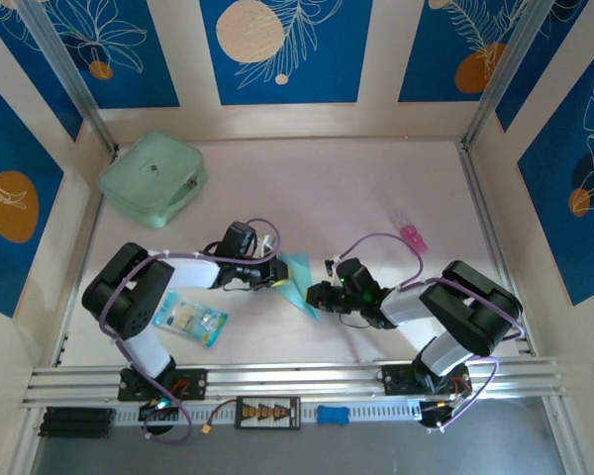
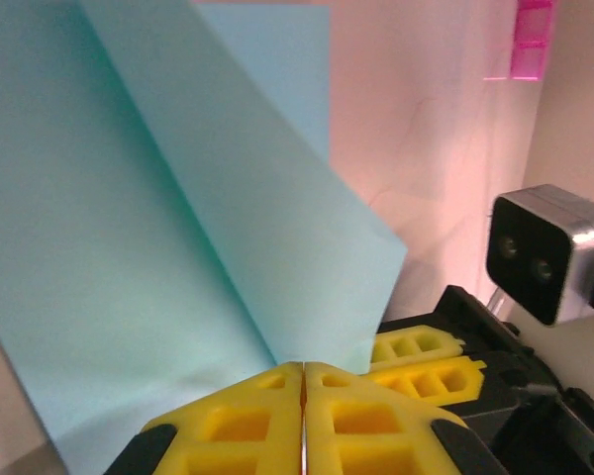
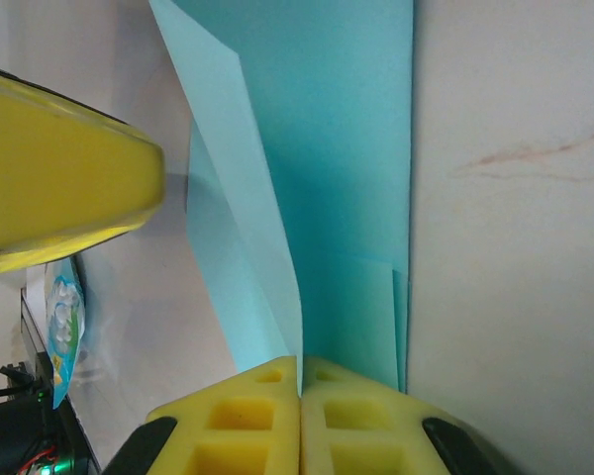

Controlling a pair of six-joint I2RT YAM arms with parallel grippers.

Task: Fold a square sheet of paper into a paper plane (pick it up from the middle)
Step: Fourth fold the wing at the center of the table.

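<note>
Left gripper (image 2: pixel 303 371) first: its yellow fingers are pressed flat together with no gap, and the light-blue paper (image 2: pixel 178 228) is right by the tips, not pinched in the seam. From there the sheet fans up and away with a clear diagonal crease, one flap lying over another. Not so on the right gripper (image 3: pixel 299 366): the pads are closed tight on the paper's lower edge, right where a folded flap meets the flatter layer behind it, so only the right arm has hold of the piece. From the top camera the paper sits between the two grippers around the middle of the table (image 1: pixel 356 198), looking like a part-folded wedge that tapers to a point on the near side. I can't tell if it's lifted or resting on the surface. Further out, a small blue-and-white packet (image 1: pixel 190 319) lies by the left arm's elbow, with print too small to read. A mint-green pouch (image 1: pixel 153 178) sits in the far left corner, and a little pink thing (image 1: pixel 412 236) lies off to the right.
</note>
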